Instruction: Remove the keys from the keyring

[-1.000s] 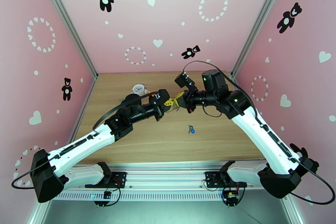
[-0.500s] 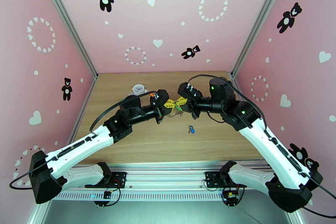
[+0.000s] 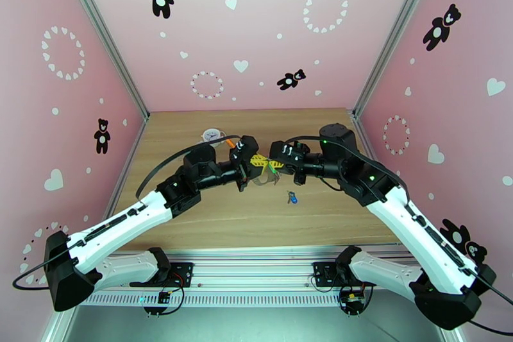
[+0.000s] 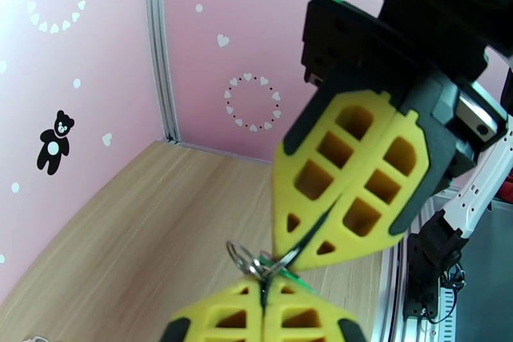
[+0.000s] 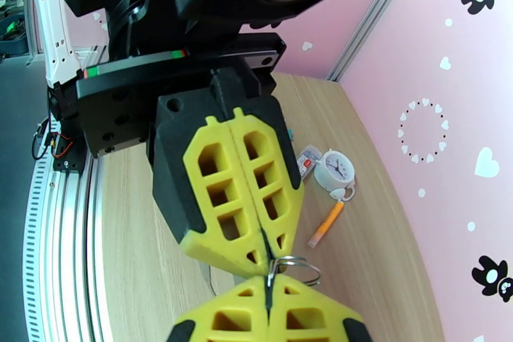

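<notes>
Since a second earlier the right arm (image 3: 385,202) had dropped and levelled its wrist, so the right end effector (image 3: 274,164) met the left end effector (image 3: 262,163) tip to tip above the middle of the worktop (image 3: 211,221). Both were pressed together on the keyring (image 5: 294,265), with the green-tagged key (image 4: 296,282) at the pinch. The blue-tagged key (image 3: 292,196) lay just nearer on the worktop. Freeing the green one probably called for one steady hold and small, slow pulls along the ring's split.
</notes>
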Controlling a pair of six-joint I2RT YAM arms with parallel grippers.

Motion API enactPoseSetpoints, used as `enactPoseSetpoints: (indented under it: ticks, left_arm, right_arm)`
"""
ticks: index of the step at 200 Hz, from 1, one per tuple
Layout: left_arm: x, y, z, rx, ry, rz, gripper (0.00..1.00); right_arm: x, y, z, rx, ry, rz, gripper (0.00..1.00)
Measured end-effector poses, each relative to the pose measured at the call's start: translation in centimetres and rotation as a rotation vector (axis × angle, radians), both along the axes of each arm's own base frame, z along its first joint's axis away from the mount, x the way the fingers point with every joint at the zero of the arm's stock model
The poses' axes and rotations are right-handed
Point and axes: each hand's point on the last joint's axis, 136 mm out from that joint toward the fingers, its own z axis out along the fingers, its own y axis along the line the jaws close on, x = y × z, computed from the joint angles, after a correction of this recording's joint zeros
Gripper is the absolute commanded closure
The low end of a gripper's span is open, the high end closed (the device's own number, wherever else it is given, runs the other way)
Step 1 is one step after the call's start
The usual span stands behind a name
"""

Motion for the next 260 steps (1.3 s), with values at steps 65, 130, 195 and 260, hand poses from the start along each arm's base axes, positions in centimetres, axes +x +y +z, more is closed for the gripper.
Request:
enactPoseSetpoints:
  ticks: [65,130,195,260]
  left_arm:
    - [-0.3,2.2,1.6,-0.079,-0.017,0.046,0.50]
    - [-2.4,3.9,2.9,-0.062,-0.106,0.000,0.47]
    - [-2.7,1.8,-0.1,0.086,-0.228,-0.156,0.45]
    - [-2.6,0.5,0.2,0.113,-0.306,-0.226,0.47]
  right_arm:
    - [1.6,-0.3,-0.3,0.066,0.176,0.004,1.00]
    - [0.5,-0.4,-0.3,0.103,0.289,0.092,1.00]
    - [-1.3,-0.5,1.0,0.140,0.306,0.195,1.00]
    - [-2.4,-0.4,1.7,0.167,0.325,0.257,1.00]
